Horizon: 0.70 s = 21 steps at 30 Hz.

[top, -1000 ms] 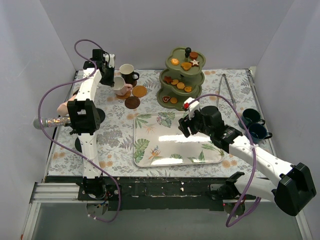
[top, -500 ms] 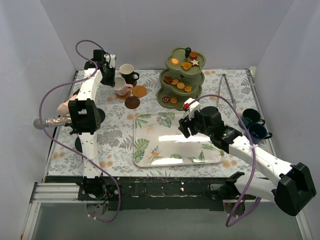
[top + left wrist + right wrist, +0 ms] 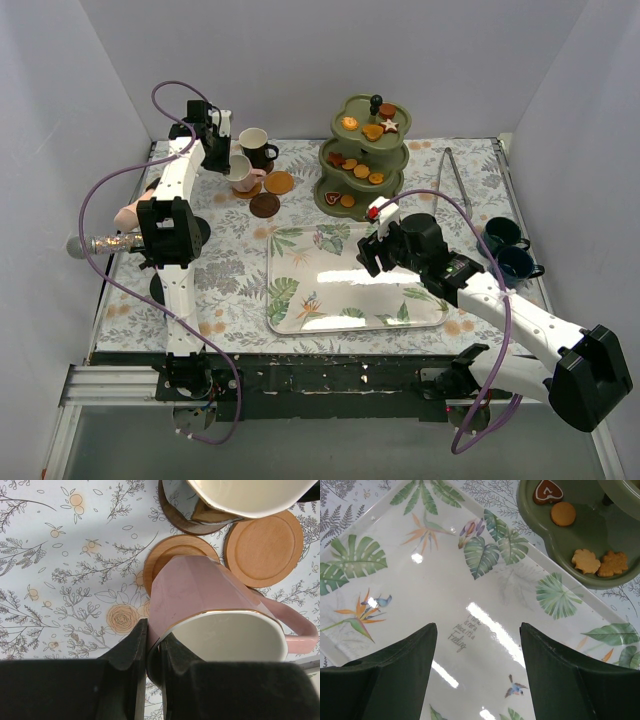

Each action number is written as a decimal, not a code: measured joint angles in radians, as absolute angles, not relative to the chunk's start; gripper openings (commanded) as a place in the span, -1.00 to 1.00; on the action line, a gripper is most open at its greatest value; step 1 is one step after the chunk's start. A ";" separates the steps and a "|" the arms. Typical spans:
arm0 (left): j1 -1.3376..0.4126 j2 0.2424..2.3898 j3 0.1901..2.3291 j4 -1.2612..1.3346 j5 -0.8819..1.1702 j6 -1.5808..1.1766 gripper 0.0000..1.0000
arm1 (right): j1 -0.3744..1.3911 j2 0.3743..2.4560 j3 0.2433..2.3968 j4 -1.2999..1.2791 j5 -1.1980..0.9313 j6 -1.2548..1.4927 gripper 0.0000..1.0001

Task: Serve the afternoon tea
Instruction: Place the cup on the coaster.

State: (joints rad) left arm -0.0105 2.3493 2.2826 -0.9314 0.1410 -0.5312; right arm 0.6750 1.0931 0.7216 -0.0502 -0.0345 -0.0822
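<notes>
**Left gripper** [image 3: 153,639]: black jaws drawn together, clamped on the rim wall of the pink mug [image 3: 200,595]. The mug is faceted ceramic with a gold edge and a cream inside. It is tilted, with its mouth toward the wrist camera and its handle at the right of that frame.

**Around the pink mug, wrist view:**
- A light wooden round coaster [image 3: 170,555] is partly hidden behind the mug. Whether they touch cannot be told.
- A second light wooden coaster [image 3: 263,542] lies bare at the upper right.
- A dark mug with white inside [image 3: 240,497] stands on a dark brown coaster [image 3: 172,520] at the top edge.
- A grey-white floral tablecloth [image 3: 65,580] lies beneath everything.

All of these sit at the upper left of the overhead frame.

**Right gripper** [image 3: 477,630]: black jaws wide apart, holding nothing. It hangs over the white rectangular tray printed with tropical leaves [image 3: 420,570], which is at the centre of the overhead frame.

**Olive-green three-tier stand with black knob** [image 3: 600,530]: just beyond the tray's far corner, at the upper right of the wrist view. Its lowest tier carries these biscuits:
- a brown heart biscuit [image 3: 547,491]
- a round orange biscuit [image 3: 563,513]
- two leaf-shaped orange biscuits [image 3: 586,561]

**Right edge, overhead view:** two dark mugs [image 3: 505,236] stand side by side. Metal tongs [image 3: 455,180] lie between them and the stand.

**Left edge, overhead view:** a glittery microphone [image 3: 100,243].
</notes>
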 measured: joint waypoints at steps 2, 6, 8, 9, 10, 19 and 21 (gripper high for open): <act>-0.010 2.350 2.283 -0.931 0.141 -0.532 -1.00 | 0.675 1.093 0.722 -0.050 -0.035 -0.082 0.50; -0.010 2.350 2.283 -0.931 0.141 -0.531 -1.00 | 0.675 1.093 0.722 -0.050 -0.037 -0.082 0.50; -0.010 2.350 2.283 -0.931 0.141 -0.532 -1.00 | 0.675 1.093 0.722 -0.051 -0.037 -0.082 0.50; -0.010 2.350 2.283 -0.931 0.141 -0.532 -1.00 | 0.675 1.093 0.722 -0.050 -0.037 -0.081 0.50; -0.010 2.350 2.283 -0.931 0.141 -0.532 -1.00 | 0.675 1.093 0.721 -0.050 -0.037 -0.082 0.50; -0.010 2.351 2.280 -0.931 0.139 -0.532 -1.00 | 0.675 1.093 0.706 -0.050 -0.038 -0.081 0.50; -0.010 2.351 2.274 -0.930 0.139 -0.532 -1.00 | 0.675 1.093 0.703 -0.051 -0.038 -0.081 0.50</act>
State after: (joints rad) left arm -0.0105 2.3512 2.2742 -0.9298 0.1387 -0.5316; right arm 0.6750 1.0931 0.7029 -0.0505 -0.0376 -0.0811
